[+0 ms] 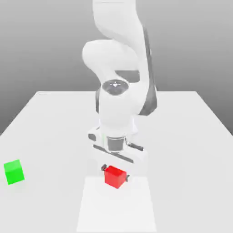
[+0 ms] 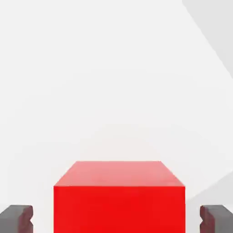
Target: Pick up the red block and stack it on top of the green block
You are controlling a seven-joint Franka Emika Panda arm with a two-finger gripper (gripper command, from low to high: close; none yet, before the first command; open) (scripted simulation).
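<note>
In the exterior view we are seeing the red block (image 1: 114,176) sitting between the two dark fingertips of the jaws (image 1: 114,173), one tip showing at each side of the cube, low over the white worktop (image 1: 191,150). The block is lying toward the near middle of the worktop, on a slightly brighter rectangular patch (image 1: 116,207) of the surface. The green block (image 1: 13,172) is resting well apart from it, far over at the exterior view's left, close to the worktop's edge. The white arm (image 1: 119,68) is reaching down from above, its wrist pointing straight down and the hand hanging directly over the red block. In the hand view we are looking down on the red block (image 2: 119,195) with its top face and one side face showing, centred between the two dark fingertips (image 2: 16,218). The jaws (image 2: 117,219) are standing spread: a clear strip of white worktop (image 2: 113,68) is showing between each fingertip and the nearest face of the cube, so neither pad is touching it. The block is sitting squarely in the gap, its sides running parallel to the pads.
</note>
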